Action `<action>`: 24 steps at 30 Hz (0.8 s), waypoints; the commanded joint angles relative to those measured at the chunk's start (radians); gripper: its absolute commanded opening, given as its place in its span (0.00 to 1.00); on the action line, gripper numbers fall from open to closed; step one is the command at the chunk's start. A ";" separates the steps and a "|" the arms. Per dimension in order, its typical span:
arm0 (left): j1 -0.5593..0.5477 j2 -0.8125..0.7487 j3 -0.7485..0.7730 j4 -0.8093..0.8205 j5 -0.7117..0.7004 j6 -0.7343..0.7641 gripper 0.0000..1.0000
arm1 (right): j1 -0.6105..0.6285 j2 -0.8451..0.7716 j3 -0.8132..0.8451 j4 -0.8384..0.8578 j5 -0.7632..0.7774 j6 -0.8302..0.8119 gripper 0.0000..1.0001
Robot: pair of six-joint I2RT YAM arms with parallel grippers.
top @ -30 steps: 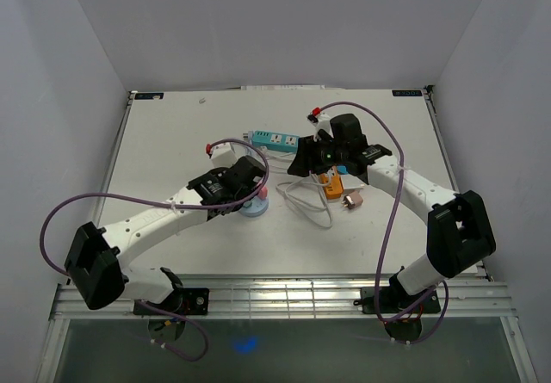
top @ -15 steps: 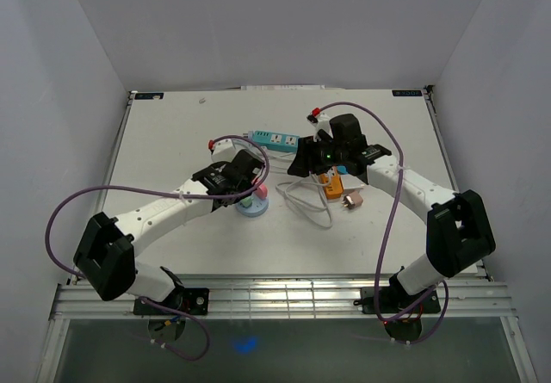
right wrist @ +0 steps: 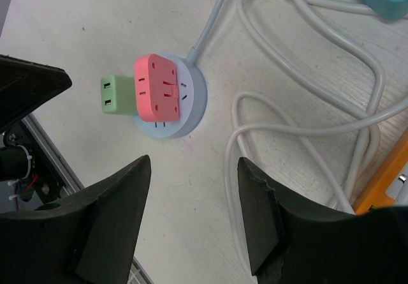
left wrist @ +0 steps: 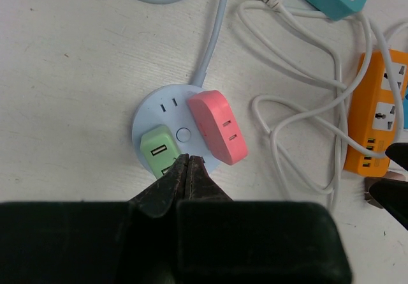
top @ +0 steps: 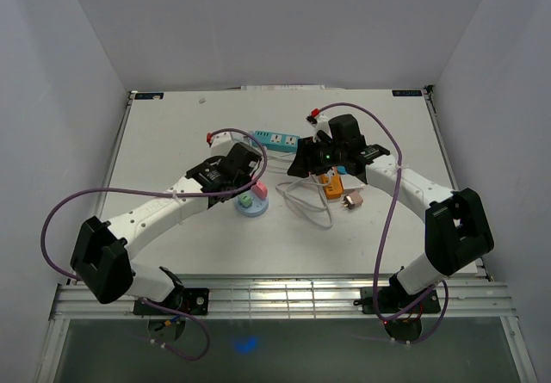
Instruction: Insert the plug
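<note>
I'm holding left pincer (left wrist: 185, 163) pinched together at 6 o'clock of the round hub (left wrist: 150, 115), probably for pressing the green plug (left wrist: 158, 149) home; right pincer (right wrist: 192, 169) hanging apart, empty.

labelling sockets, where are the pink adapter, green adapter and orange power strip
pink adapter (left wrist: 217, 126): left wrist view, top face
green adapter (left wrist: 159, 149): left wrist view, top face
orange power strip (left wrist: 381, 131): left wrist view, mid body

light: bright, even, overhead | shadows: faint (soft-edged) | glare: mild on white table (top: 172, 142) | focus: sharp
</note>
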 commanded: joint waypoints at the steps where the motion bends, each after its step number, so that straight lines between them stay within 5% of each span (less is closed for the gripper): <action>1: 0.004 -0.028 0.000 -0.006 0.016 0.010 0.08 | 0.005 0.006 0.042 0.012 -0.005 -0.013 0.63; 10: 0.015 0.062 -0.175 0.151 0.078 -0.038 0.05 | 0.005 -0.004 0.017 0.017 0.004 -0.014 0.63; 19: 0.019 0.075 -0.146 0.151 0.073 -0.024 0.02 | 0.003 -0.013 0.017 0.012 0.011 -0.016 0.63; 24: 0.019 0.010 -0.101 0.102 0.053 0.010 0.19 | 0.005 -0.009 0.023 0.009 0.007 -0.016 0.63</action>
